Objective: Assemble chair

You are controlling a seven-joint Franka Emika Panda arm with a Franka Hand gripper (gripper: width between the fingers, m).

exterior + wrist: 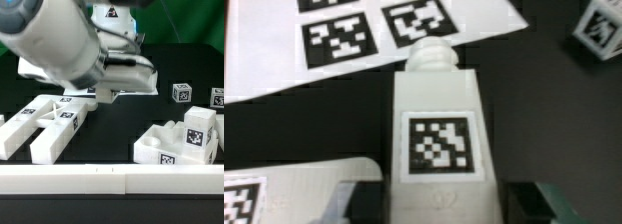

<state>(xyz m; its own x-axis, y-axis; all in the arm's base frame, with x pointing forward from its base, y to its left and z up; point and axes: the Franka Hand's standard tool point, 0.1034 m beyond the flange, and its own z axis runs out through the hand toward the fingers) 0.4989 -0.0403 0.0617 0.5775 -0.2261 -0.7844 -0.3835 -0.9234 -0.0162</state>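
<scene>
In the wrist view a white chair bar [441, 120] with a tag sticker and a knobbed end lies lengthwise between my fingers. The dark fingertips [370, 198] sit flush against both of its long sides, so my gripper [445, 200] is shut on it. In the exterior view my gripper [104, 96] is low over the loose white chair pieces [52, 120] on that view's left, and the hand hides most of the bar. A blocky joined chair part [186, 142] stands on the exterior view's right.
The marker board [367, 40] lies beyond the bar's knobbed end. Another white piece [287, 190] sits beside my finger. Two small tagged cubes [181, 92] [218, 97] stand at the back right, and one shows in the wrist view [598, 35]. A white rail [110, 180] runs along the front.
</scene>
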